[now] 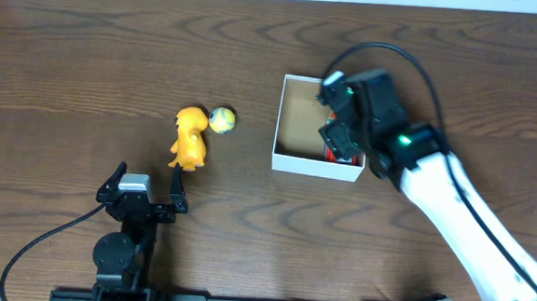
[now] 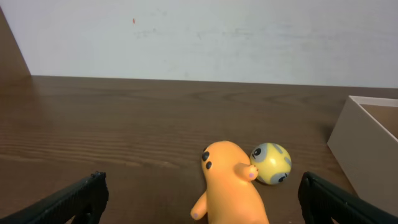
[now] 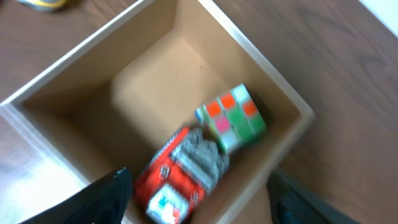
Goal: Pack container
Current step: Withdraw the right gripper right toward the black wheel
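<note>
Orange toy (image 1: 190, 136) lies left of container (image 1: 316, 165), long axis pointing at my left gripper (image 1: 147, 188), the nearer arm, jaws apart.

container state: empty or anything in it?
Partly filled: the container holds a red toy truck and a colour cube; remaining floor is bare.

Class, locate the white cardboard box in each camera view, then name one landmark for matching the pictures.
Overhead: the white cardboard box sits right of centre.
Left wrist: one corner shows at the right edge.
Right wrist: it fills the frame, seen from above.
Shared landmark: wooden table in all three; orange toy left of it in the first two.
</note>
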Action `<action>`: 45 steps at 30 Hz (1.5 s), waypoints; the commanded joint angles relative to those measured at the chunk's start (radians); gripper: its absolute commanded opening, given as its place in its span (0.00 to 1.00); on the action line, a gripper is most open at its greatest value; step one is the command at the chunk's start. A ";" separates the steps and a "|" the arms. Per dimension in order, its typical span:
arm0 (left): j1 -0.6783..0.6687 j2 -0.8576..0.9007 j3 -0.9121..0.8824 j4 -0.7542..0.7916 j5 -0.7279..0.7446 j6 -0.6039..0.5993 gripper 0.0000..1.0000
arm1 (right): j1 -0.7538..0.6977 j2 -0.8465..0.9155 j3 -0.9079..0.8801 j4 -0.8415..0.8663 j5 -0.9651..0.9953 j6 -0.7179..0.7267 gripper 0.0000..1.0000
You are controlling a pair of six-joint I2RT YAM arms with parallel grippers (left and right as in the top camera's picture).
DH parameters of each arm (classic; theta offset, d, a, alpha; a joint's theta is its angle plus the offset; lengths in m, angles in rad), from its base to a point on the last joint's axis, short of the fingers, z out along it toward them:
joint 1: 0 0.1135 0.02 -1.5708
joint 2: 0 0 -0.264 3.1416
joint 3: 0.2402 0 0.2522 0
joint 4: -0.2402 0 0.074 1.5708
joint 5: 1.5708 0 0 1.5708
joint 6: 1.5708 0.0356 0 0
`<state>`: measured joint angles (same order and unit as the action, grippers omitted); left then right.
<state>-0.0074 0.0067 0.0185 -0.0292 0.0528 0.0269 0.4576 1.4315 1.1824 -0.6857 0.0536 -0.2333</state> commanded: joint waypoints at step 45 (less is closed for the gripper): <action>0.005 0.000 -0.014 -0.041 -0.012 0.006 0.98 | -0.388 -0.273 0.008 -0.330 0.068 0.214 0.86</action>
<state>-0.0074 0.0067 0.0185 -0.0292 0.0525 0.0269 0.0769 1.1637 1.1824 -1.0134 0.1242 -0.0349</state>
